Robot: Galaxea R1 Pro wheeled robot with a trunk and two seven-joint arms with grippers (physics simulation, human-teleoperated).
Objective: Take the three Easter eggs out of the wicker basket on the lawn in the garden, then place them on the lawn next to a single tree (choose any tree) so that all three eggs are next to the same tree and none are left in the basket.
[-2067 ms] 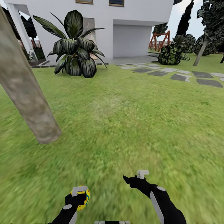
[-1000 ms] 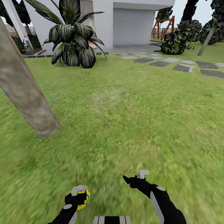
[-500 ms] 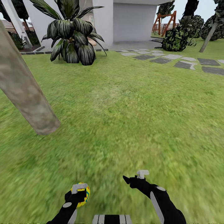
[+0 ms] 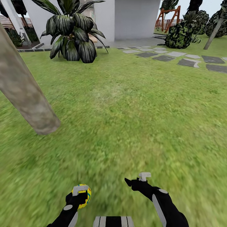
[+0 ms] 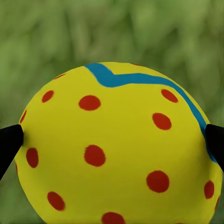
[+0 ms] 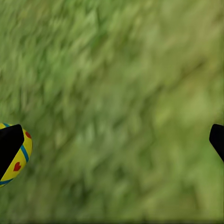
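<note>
The lawn (image 4: 126,119) spread wide, and the tree (image 4: 25,94) rose from it ahead and to the left, near but not beside the robot. The left gripper (image 4: 80,193) was clamped on an egg (image 5: 116,149), fingertips pressing its two sides, low over the grass. The right gripper (image 4: 136,178) hung spread wide with nothing in it. The risk I judged greatest: setting the egg down here, too far from the trunk to count. A lesser one: a round egg dropped from height could roll off across the grass.
</note>
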